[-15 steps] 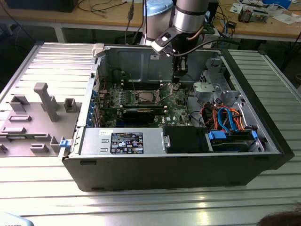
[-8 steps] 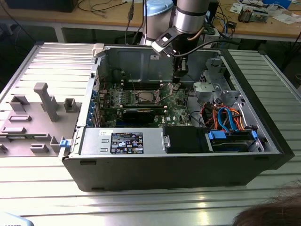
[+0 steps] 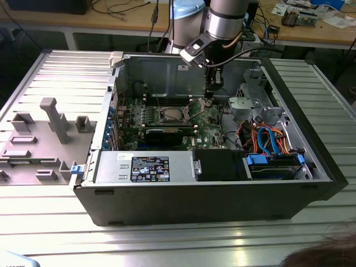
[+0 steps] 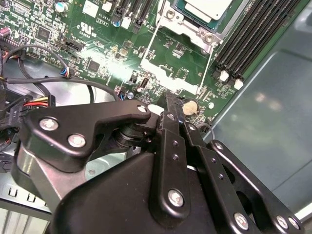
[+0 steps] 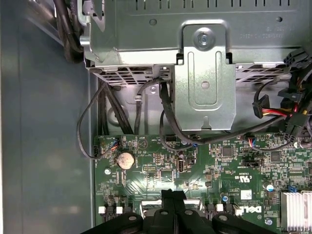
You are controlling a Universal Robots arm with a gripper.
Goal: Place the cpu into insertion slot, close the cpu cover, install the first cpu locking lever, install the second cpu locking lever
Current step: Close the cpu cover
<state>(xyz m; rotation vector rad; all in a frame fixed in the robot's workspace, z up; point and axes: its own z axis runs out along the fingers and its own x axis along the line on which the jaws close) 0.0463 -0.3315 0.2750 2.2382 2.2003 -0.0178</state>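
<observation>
The cpu [image 4: 207, 6] shows its silvery top inside the insertion slot [image 3: 169, 115] on the green board [image 4: 97, 44] in the open computer case. A silver metal frame [image 4: 192, 28] borders it; I cannot tell whether the cpu cover lies flat. My gripper [image 3: 210, 102] hangs low over the board, to the exterior view's right of the slot and apart from it. Its black fingers [image 4: 168, 126] are shut together with nothing between them. In the first wrist view my gripper [image 5: 173, 195] points near a round coin battery [image 5: 126, 160].
Long black memory slots [image 4: 253, 34] run beside the socket. A metal drive cage [image 5: 204, 73] with black cables [image 5: 165, 117] stands just past the board's edge. A black expansion card [image 3: 164, 133], the power supply [image 3: 144, 167] and a grey parts fixture [image 3: 44, 139] lie nearby.
</observation>
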